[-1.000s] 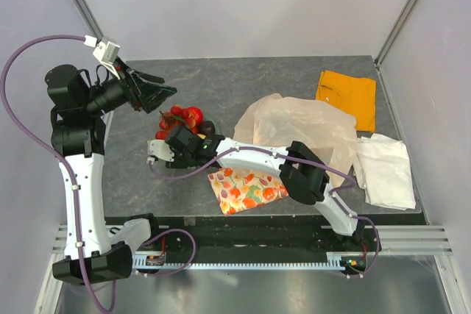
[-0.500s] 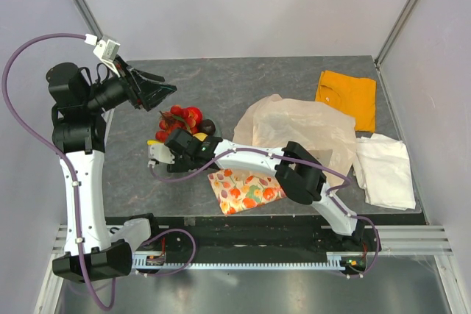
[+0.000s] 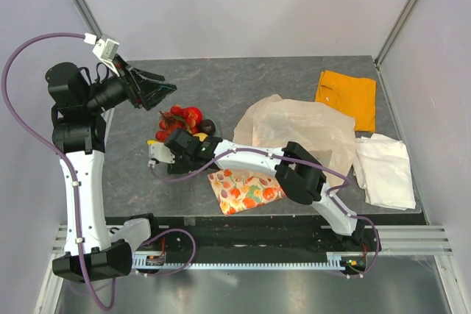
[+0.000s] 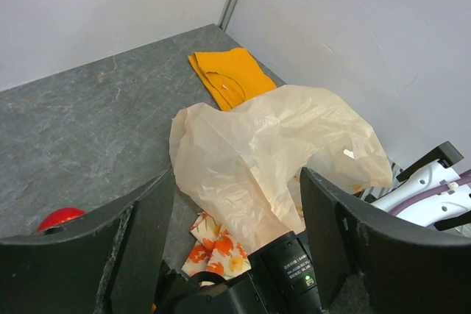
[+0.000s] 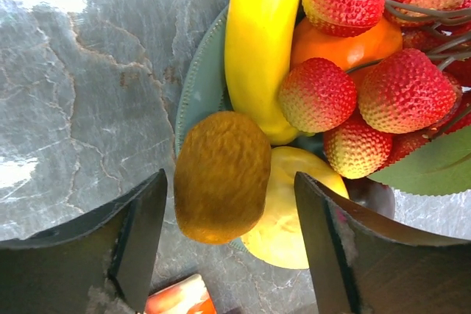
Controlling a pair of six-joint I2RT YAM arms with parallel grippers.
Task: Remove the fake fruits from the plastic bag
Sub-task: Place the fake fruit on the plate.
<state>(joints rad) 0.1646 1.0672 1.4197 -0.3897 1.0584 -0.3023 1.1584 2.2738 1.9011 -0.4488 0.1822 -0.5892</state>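
Observation:
The fake fruits (image 3: 184, 119) lie in a pile at the table's left. In the right wrist view they rest on a teal plate (image 5: 197, 86): a yellow banana (image 5: 261, 27), a brown kiwi (image 5: 221, 176), a lemon (image 5: 294, 215), an orange (image 5: 346, 49) and a red bumpy bunch (image 5: 383, 86). My right gripper (image 5: 229, 182) (image 3: 179, 140) is open just over the kiwi, jaws apart on either side and not touching it. The plastic bag (image 3: 302, 126) (image 4: 272, 145) lies crumpled mid-table. My left gripper (image 3: 158, 92) (image 4: 237, 174) is open and empty, raised above the table's left.
A flat fruit-patterned cloth (image 3: 246, 187) (image 4: 217, 248) lies near the front edge under my right arm. An orange cloth (image 3: 346, 97) (image 4: 228, 75) lies at the back right. A folded white cloth (image 3: 383, 170) lies at the right. Walls close in the table on three sides.
Almost nothing differs; my right wrist has shifted very slightly at the fruit pile and my left gripper has stayed still.

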